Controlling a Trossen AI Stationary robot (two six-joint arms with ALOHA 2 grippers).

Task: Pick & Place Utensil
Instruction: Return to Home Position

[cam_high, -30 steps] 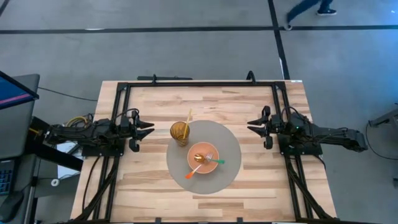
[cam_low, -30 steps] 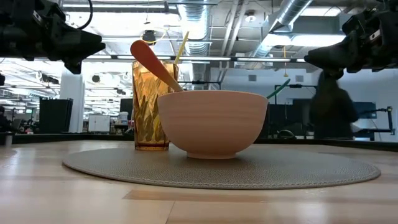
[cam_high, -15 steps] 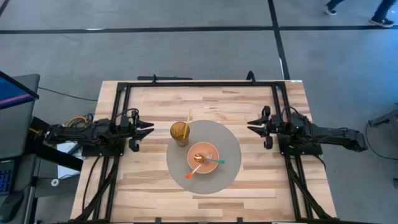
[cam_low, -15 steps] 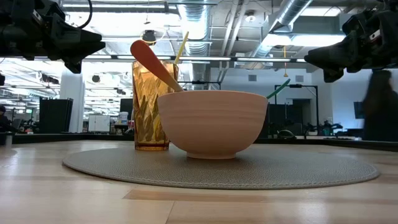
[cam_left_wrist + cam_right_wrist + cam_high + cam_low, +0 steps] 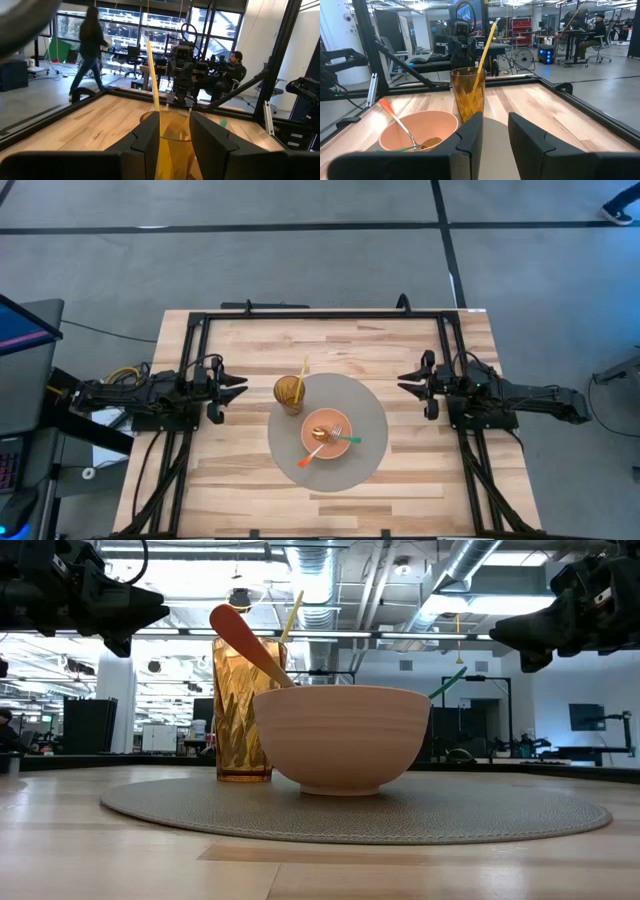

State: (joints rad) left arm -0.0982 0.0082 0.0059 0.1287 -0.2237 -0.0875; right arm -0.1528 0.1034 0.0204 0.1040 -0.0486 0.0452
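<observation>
A pink bowl (image 5: 327, 434) (image 5: 341, 738) (image 5: 417, 129) sits on a round grey mat (image 5: 370, 425). In it an orange-handled fork (image 5: 311, 448) (image 5: 396, 119) and a green-handled spoon (image 5: 347, 438) lean against the rim. An amber glass (image 5: 289, 392) (image 5: 240, 710) (image 5: 468, 93) (image 5: 172, 134) stands at the mat's far left edge with a yellow utensil (image 5: 303, 368) (image 5: 153, 82) upright in it. My left gripper (image 5: 238, 387) (image 5: 174, 140) hovers open left of the glass. My right gripper (image 5: 405, 382) (image 5: 494, 135) hovers open right of the mat.
A black frame (image 5: 320, 314) runs along the table's far edge and down both sides. Bare wood lies around the mat, on the near side (image 5: 300, 510) and beside each arm. People sit and walk in the room beyond the table.
Both arms and the tabletop things have kept still. Only a person in the room behind has walked out of the low view.
</observation>
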